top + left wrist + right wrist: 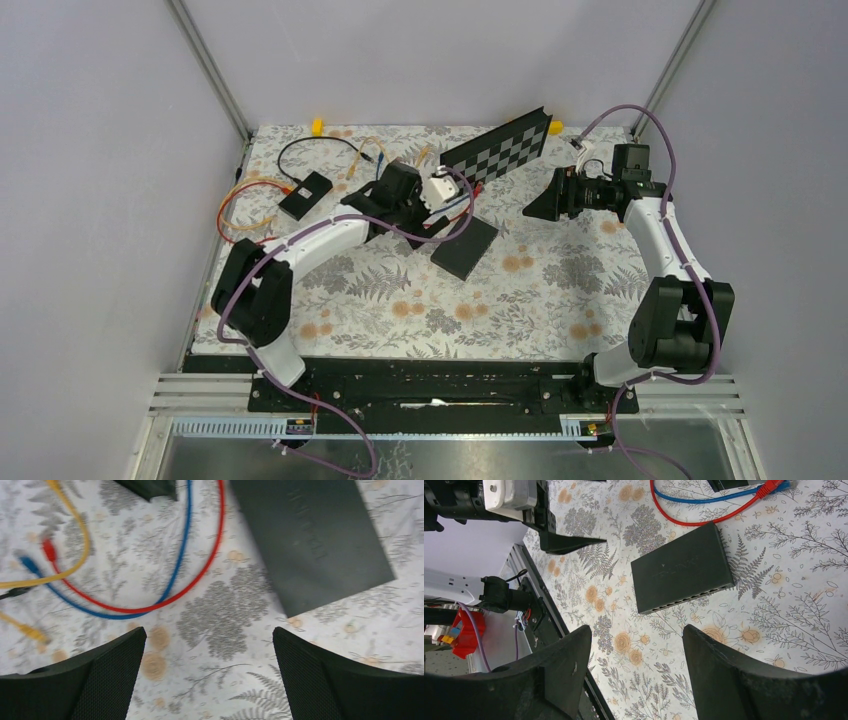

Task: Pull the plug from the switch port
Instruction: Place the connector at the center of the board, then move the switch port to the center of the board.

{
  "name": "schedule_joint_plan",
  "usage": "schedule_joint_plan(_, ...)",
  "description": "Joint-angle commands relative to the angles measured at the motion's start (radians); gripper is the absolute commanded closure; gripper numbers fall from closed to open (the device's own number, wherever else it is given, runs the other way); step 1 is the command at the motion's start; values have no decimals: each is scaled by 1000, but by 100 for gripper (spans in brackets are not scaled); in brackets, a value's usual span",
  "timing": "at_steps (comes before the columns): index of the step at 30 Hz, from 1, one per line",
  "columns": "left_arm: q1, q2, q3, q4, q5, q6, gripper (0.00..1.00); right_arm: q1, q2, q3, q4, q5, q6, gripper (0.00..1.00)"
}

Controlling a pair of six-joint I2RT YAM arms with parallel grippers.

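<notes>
The switch [465, 247] is a flat black box lying on the flowered cloth. Its row of ports [694, 600] faces my right gripper, and I see no cable in them. Beside the switch, a red cable [210, 565] and a blue cable [177, 560] curve across the cloth. A red plug [48, 549] and a blue plug [27, 562] lie loose on the cloth, so I cannot tell which one the task means. My left gripper [207, 645] hovers open next to the switch, empty. My right gripper [636, 632] is open and empty, off to the switch's right [535, 207].
A checkered board [497, 150] leans at the back behind the switch. A smaller black box [305, 195] with a black lead sits at the back left. Yellow cable [80, 535] and orange wires [235, 210] lie left of the left gripper. Metal rails run along the near edge [450, 385].
</notes>
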Motion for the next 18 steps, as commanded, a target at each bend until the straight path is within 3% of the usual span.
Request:
schedule_joint_plan(1, -10, 36, 4, -12, 192, -106, 2, -6, -2, 0, -1, -8, -1, 26)
schedule_joint_plan(10, -25, 192, 45, 59, 232, -209, 12, -7, 1, -2, -1, -5, -3, 26)
schedule_joint_plan(18, -25, 268, 70, 68, 369, -284, 13, -6, 13, -2, -3, -6, -6, 26)
